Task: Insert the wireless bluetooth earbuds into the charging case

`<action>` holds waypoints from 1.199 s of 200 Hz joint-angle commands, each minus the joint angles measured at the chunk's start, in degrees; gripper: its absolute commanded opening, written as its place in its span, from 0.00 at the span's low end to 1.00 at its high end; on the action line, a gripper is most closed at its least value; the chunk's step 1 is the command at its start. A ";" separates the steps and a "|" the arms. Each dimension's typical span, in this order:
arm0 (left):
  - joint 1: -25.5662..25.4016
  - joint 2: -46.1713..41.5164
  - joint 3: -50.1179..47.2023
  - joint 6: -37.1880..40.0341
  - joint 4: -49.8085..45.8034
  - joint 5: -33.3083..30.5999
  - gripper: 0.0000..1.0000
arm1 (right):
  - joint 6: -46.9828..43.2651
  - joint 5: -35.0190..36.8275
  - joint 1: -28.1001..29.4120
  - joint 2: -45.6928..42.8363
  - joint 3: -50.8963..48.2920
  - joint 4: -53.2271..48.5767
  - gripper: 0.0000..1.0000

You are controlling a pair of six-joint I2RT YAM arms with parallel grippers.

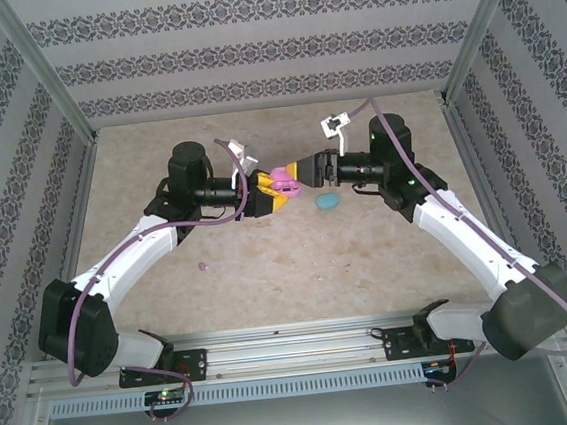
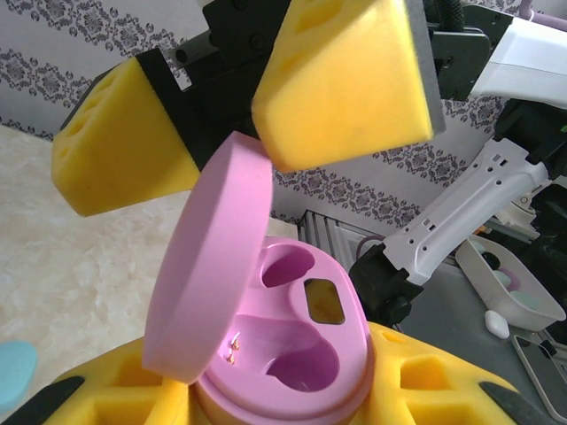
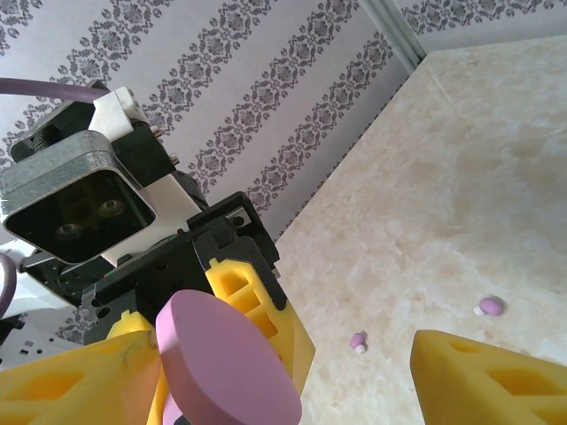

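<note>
The pink charging case [image 2: 292, 354] is held off the table, with my left gripper [image 2: 283, 403] shut on its base. Its lid [image 2: 213, 266] stands open and both sockets are empty. My right gripper [image 2: 235, 124] hovers open just above the lid, one finger [image 3: 62, 381] beside the lid [image 3: 226, 363] and the other finger [image 3: 487, 376] far apart from it. In the top view the two grippers [image 1: 270, 196] [image 1: 302, 171] meet at the case [image 1: 282, 181]. Two pale pink earbuds [image 3: 358, 340] [image 3: 489, 306] lie on the table. The light blue buds are out of view.
A light blue oval case [image 1: 328, 202] lies on the table just right of the grippers, its edge [image 2: 16, 372] showing in the left wrist view. One small pink bud [image 1: 202, 265] sits on the beige tabletop [image 1: 299, 271] toward the front left. Patterned walls enclose the table.
</note>
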 commanded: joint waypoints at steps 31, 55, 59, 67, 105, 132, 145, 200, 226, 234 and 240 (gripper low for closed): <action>0.58 -0.78 -0.33 1.45 3.16 0.30 0.17 | -1.11 2.24 0.50 -3.05 0.06 -1.75 0.76; 0.80 -0.76 -0.56 0.61 3.78 0.39 0.17 | -2.69 2.06 1.20 -3.59 0.26 -3.04 0.77; 0.94 -0.63 -0.57 0.39 4.03 0.48 0.17 | -3.42 2.16 1.43 -3.69 0.44 -3.80 0.77; 0.95 -0.54 -0.53 -0.06 4.56 0.63 0.17 | -5.30 2.07 1.78 -3.77 0.75 -5.16 0.77; 1.13 -0.14 -0.61 -1.46 6.07 1.23 0.17 | -9.22 0.19 2.15 -4.87 0.05 -5.54 0.78; 1.13 0.12 -0.88 -2.86 7.41 2.02 0.17 | -13.80 0.22 2.92 -5.12 0.07 -6.82 0.79; 1.13 0.08 -0.96 -3.31 7.86 2.23 0.17 | -15.94 0.10 3.36 -4.60 0.68 -8.15 0.80; 1.08 0.03 -1.18 -4.60 9.00 2.88 0.17 | -17.67 1.71 3.73 0.30 5.75 -9.78 0.74; 1.12 -0.31 -1.56 -4.04 8.52 2.95 0.17 | -16.63 1.12 3.75 2.06 7.57 -8.53 0.67; 1.11 -0.37 -1.63 -3.52 8.02 2.95 0.17 | -16.28 0.77 3.78 2.49 7.89 -8.14 0.63; 1.13 -0.47 -1.77 -3.06 7.52 2.95 0.17 | -16.00 0.54 3.73 2.77 8.11 -7.88 0.61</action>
